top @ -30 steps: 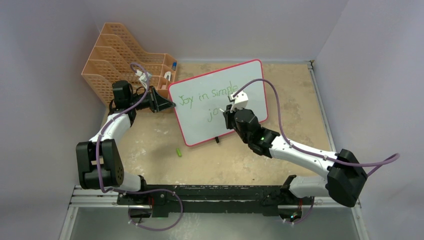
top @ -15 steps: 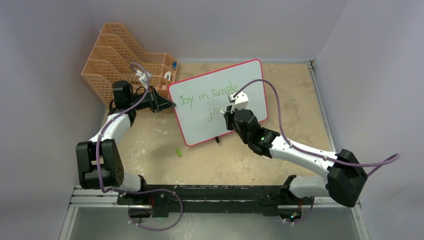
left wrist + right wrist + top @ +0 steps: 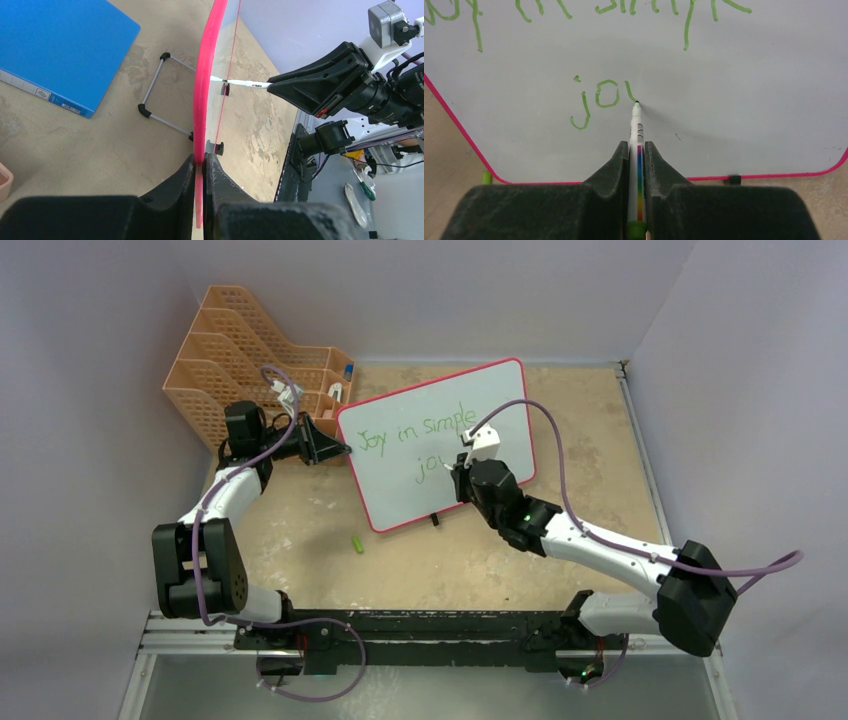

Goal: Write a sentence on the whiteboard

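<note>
Writing arm (right): stretches from its base diagonally across the worktop, wrist aimed at the board's face; right fingers clenched on a white marker, whose tip touches the surface.
Steadying arm (left): elbow bent, forearm running to the board's left edge; left fingers clamped on the pink frame.
Whiteboard: upright on its stand at mid-worktop, turned at an angle, just beside an orange file rack.
Sentence: thin green letters; top line reads "Joy in simple"; below it, "jo" plus a short stroke at the marker tip.
Nearby: green cap on the worktop before the board; blue folder lying flat behind it.
</note>
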`<state>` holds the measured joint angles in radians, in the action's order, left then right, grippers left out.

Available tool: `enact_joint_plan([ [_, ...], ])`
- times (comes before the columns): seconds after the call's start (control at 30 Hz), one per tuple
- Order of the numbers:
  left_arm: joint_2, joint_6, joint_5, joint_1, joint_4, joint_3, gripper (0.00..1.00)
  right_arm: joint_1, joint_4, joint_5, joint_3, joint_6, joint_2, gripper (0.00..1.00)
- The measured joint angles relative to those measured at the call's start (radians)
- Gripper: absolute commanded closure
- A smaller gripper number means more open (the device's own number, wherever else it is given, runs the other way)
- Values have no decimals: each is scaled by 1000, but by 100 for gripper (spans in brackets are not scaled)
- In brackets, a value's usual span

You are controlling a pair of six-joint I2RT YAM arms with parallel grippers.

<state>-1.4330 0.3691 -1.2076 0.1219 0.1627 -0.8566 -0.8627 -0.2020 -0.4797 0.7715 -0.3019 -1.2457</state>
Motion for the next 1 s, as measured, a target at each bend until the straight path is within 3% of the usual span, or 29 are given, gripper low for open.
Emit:
enact_joint_plan([
  [1.0,1,0,-3,0,0,0,100,26,-10,0,-7,16,42,100],
])
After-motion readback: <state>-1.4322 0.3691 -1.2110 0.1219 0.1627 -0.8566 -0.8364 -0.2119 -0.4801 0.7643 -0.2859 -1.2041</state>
